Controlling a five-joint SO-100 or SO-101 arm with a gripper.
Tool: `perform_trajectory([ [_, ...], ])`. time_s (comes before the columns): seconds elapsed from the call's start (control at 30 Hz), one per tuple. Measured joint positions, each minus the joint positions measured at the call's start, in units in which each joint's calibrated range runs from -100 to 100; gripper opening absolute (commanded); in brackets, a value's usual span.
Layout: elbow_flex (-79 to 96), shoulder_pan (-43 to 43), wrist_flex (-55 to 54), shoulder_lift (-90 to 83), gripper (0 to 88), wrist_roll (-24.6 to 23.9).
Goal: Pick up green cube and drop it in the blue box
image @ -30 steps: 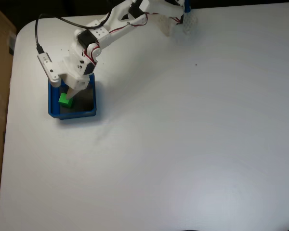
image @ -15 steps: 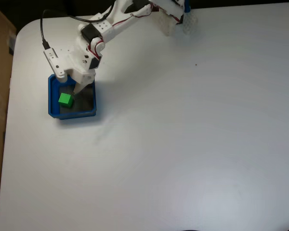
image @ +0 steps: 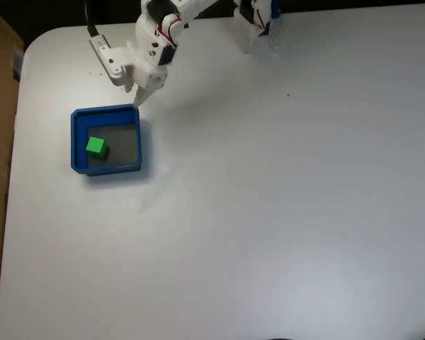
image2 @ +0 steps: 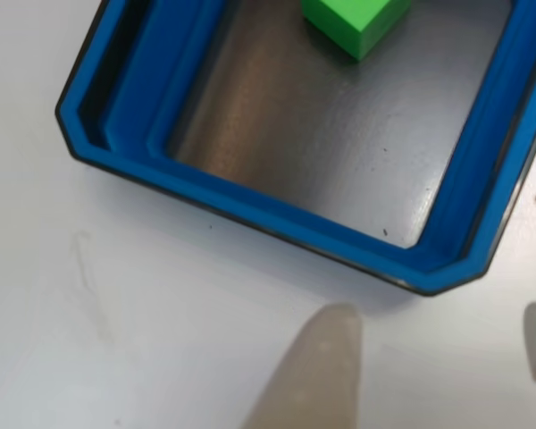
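- no readable text, labels, brands or numbers in the fixed view or the other view
- green cube (image: 95, 147) faces plain; blue box (image: 78, 142) walls plain; white table (image: 269, 212) unmarked; arm (image: 156, 42) carries no legible marking

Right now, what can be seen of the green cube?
The green cube is small, bright and matte with plain faces and crisp edges. It rests flat on the grey floor of the blue box, in the left part in the fixed view, close to the left wall. In the other view its corner shows. Nothing grips it; the gripper is outside the box.
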Motion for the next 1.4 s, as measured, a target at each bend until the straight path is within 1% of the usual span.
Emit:
perform_trajectory([
  [0.13,7.25,0.00,0.00,-8.57,0.4,0.05],
  [0.5,24.17,-0.36,0.00,-31.38,0.4,0.10],
  [0.67,31.24,-3.34,0.00,-42.45,0.4,0.10],
  [0.9,44.85,-3.91,-0.58,-60.42,0.4,0.10],
  [1.0,50.58,-3.91,-3.47,-66.33,0.4,1.17],
  [1.17,63.12,-3.98,-11.47,-72.99,0.4,3.91],
  [1.3,74.04,-3.98,-16.67,-79.57,0.4,4.40],
  [1.4,80.57,-5.12,-17.75,-84.64,0.4,4.54],
])
